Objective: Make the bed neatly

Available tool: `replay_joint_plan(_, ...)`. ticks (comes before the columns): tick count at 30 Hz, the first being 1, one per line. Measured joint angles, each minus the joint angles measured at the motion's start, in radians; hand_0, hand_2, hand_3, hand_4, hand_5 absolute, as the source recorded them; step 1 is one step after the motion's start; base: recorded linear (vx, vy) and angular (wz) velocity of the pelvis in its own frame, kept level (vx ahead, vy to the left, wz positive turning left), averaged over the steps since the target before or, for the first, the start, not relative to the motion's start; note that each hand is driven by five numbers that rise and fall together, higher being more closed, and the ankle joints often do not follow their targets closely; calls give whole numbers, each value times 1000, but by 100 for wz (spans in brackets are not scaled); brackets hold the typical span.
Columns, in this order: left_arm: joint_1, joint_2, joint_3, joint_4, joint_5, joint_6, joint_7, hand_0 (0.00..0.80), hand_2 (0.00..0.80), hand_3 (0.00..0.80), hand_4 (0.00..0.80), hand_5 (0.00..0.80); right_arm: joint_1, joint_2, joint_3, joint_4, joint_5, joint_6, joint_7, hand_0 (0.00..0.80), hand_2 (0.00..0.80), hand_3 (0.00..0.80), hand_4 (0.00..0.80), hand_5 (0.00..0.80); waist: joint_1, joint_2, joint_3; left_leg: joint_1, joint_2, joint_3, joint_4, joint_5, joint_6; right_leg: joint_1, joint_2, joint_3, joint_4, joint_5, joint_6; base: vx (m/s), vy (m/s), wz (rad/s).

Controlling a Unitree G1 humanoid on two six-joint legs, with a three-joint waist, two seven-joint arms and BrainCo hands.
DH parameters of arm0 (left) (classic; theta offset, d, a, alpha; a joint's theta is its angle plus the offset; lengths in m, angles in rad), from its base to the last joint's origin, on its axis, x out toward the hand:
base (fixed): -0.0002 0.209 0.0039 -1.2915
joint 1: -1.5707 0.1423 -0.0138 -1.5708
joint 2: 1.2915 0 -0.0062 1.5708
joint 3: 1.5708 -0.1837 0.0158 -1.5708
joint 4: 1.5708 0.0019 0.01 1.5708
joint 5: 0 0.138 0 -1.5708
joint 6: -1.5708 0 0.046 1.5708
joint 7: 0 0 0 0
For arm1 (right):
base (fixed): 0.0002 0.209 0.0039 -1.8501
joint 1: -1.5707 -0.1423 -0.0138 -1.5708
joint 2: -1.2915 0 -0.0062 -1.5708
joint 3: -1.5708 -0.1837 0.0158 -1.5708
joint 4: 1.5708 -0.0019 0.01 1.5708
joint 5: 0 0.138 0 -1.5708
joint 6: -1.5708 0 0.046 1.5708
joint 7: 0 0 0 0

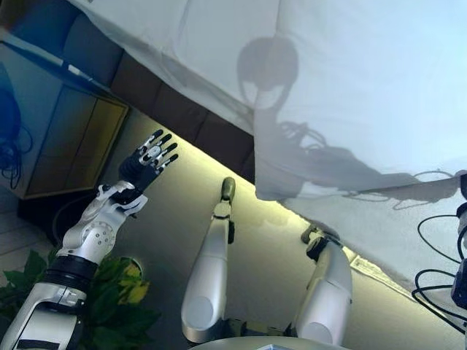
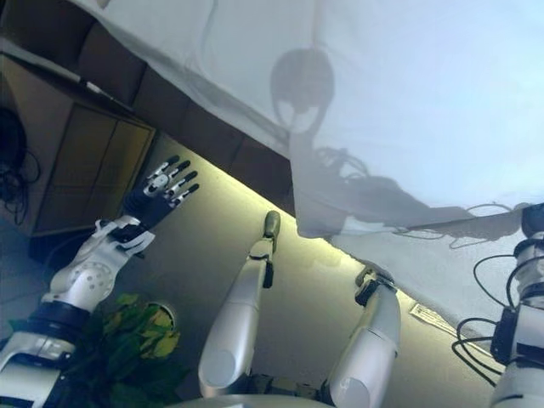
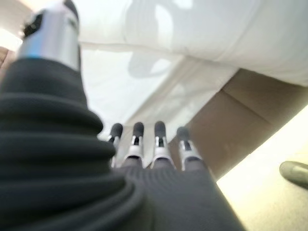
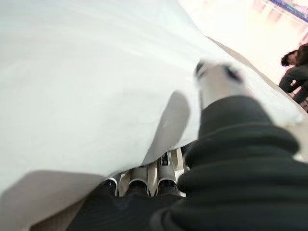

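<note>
A white bed cover (image 1: 350, 87) lies over the bed, and one corner (image 1: 271, 182) hangs down past the brown bed base (image 1: 182, 117). My left hand (image 1: 151, 157) is open, fingers straight, raised in the air beside the bed base and touching nothing; it also shows in the left wrist view (image 3: 149, 144). My right arm comes in at the right edge (image 2: 527, 280). In the right wrist view my right hand (image 4: 154, 180) has its fingers (image 4: 139, 180) under the cover's edge (image 4: 96, 120) and its thumb (image 4: 216, 82) over the cloth. The fingertips are hidden by the cloth.
A wooden cabinet (image 1: 73, 138) stands to the left of the bed, with cables beside it. A green plant (image 1: 120, 292) is at the lower left. A person (image 4: 296, 67) shows far off in the right wrist view.
</note>
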State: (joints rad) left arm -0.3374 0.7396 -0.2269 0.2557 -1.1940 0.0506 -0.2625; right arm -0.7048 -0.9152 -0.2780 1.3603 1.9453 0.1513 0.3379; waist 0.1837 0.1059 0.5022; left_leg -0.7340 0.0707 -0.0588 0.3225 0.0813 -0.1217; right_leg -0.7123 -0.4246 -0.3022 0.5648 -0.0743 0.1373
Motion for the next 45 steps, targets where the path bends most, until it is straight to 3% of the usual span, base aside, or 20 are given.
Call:
replay_joint_plan(4,-6,32,0,6,-1,6,-14,0,0,0,0,0,-38,-2,6,0,0,-10,-24,800,800,800,800,800,2,0,0,-12,-1,-5,5,2,1,0,-2,-10,0,1,1,1,-9,6)
replay_joint_plan(17,-2,21,-1,3,-9,5,-19,0,0,0,0,0,27,22,20,-3,-65,9,-11,800,800,800,800,800,-1,3,1,33,-8,6,-8,7,8,43,-16,-10,-5,4,7,-6,70,2)
replay_joint_plan(24,-7,-41,-9,-2,-4,4,25,0,0,0,0,0,148,152,62,-83,-218,-50,115,800,800,800,800,800,-28,6,-4,101,0,32,-41,13,16,109,-13,-10,-42,8,15,0,86,0)
replay_joint_plan(32,-6,-149,-12,-4,3,6,97,0,0,0,0,0,282,371,204,-356,-319,-130,187,800,800,800,800,800,-74,-7,-16,204,11,60,-85,11,14,206,18,10,-119,30,31,18,94,-9)
replay_joint_plan(38,-9,-254,-39,-24,1,28,108,0,0,0,0,0,338,449,399,-661,-468,-199,42,800,800,800,800,800,-117,-8,-24,247,14,74,-106,14,10,241,24,18,-146,37,34,4,29,-8)
replay_joint_plan(45,-18,-335,-77,-1,-123,94,151,0,0,0,0,0,317,480,482,-821,-600,-210,-120,800,800,800,800,800,-121,-7,-26,253,16,80,-102,14,9,248,25,21,-149,38,35,4,-5,-1)
